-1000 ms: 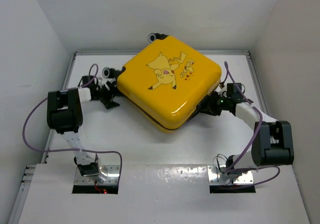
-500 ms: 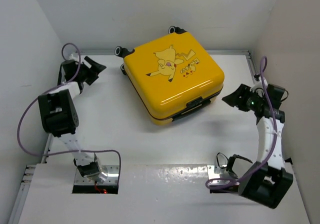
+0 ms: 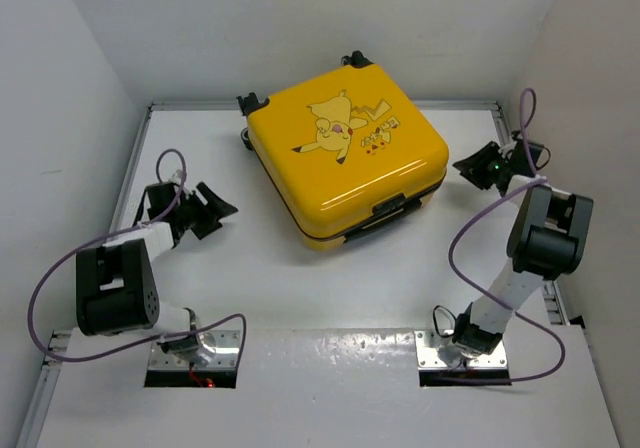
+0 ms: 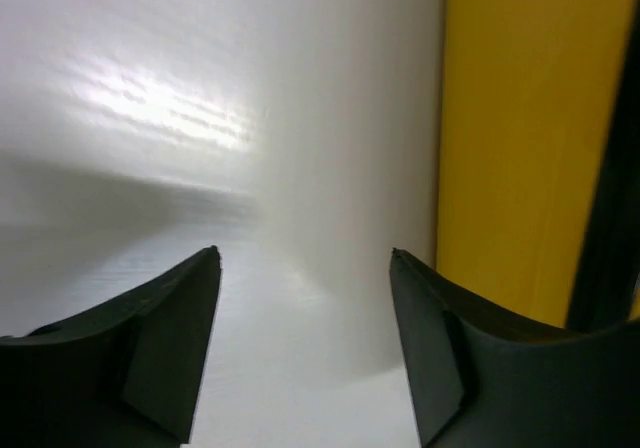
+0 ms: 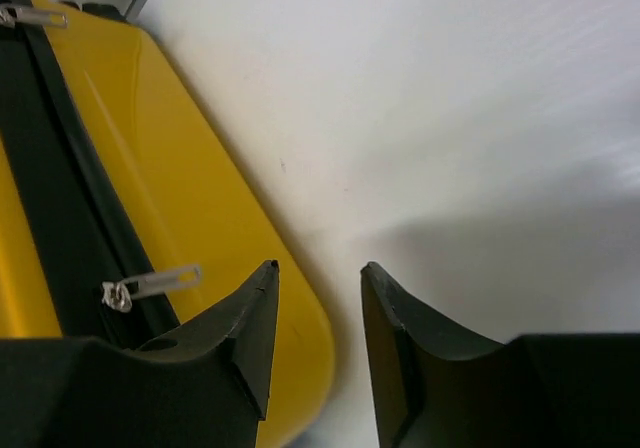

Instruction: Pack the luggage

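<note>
The white table (image 3: 300, 288) fills the space in front of you. The yellow Pikachu luggage (image 3: 345, 163) lies flat on it, toward the far side and near the middle. It is shut, picture side up, and turned so one corner points at you.

Your left arm (image 3: 115, 268) bends low over the left side of the table. Your right arm (image 3: 540, 233) stands tall by the right wall.

Your left gripper (image 3: 212, 213) is off to the left of the luggage, well apart from it. Its fingers are spread wide with nothing between them (image 4: 305, 258). Your right gripper (image 3: 472, 166) is near the right side of the luggage but not touching it. It is spread too, and it holds nothing (image 5: 320, 268).

Small black wheels (image 3: 248, 103) stick out at the far edge. A silver zipper pull (image 5: 150, 286) hangs on the black zipper band, close to your right fingers.
</note>
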Robot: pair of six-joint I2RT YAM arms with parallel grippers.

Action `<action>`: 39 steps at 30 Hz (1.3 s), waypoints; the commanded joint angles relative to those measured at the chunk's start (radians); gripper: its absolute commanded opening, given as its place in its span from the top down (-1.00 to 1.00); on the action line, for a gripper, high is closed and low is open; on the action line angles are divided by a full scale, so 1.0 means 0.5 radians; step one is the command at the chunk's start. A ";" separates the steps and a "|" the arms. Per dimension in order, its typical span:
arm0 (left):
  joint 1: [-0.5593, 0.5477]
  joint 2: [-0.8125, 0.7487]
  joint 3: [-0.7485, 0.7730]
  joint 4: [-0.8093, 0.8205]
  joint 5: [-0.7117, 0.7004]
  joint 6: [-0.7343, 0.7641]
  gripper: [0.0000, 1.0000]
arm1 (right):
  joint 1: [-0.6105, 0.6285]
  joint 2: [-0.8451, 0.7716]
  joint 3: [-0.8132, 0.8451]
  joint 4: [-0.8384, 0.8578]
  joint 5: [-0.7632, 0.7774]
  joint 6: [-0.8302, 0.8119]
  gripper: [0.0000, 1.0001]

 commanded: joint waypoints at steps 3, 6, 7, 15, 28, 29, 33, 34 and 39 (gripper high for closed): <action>-0.170 0.184 0.020 0.201 0.107 -0.081 -0.39 | 0.322 0.108 0.080 0.228 -0.029 0.099 0.24; -0.256 0.340 0.173 0.290 0.107 -0.135 -0.39 | 0.481 0.099 -0.027 0.215 -0.103 0.129 0.26; -0.275 0.392 0.310 0.321 0.144 -0.136 -0.39 | 0.545 0.062 -0.088 0.203 -0.185 0.154 0.26; -0.327 0.895 1.081 0.548 0.199 -0.362 -0.45 | 0.849 -0.333 -0.579 0.160 -0.376 0.319 0.34; 0.203 0.633 1.137 0.521 0.055 -0.250 -0.79 | 1.212 -0.904 -0.853 0.111 -0.349 0.157 0.34; 0.298 0.459 1.088 0.463 -0.009 -0.222 -0.79 | 1.200 -0.944 -0.859 0.065 -0.333 0.124 0.34; 0.492 -0.082 0.755 0.067 -0.108 -0.096 -0.79 | 1.129 -1.220 -0.957 -0.054 -0.171 -0.173 0.34; 0.522 -0.183 0.702 -0.122 -0.108 -0.069 -0.74 | 1.114 -1.242 -0.960 -0.064 -0.152 -0.259 0.31; 0.587 -0.690 0.396 -0.675 -0.001 -0.001 -0.59 | 0.869 -1.221 -0.872 -0.131 -0.103 -0.417 0.31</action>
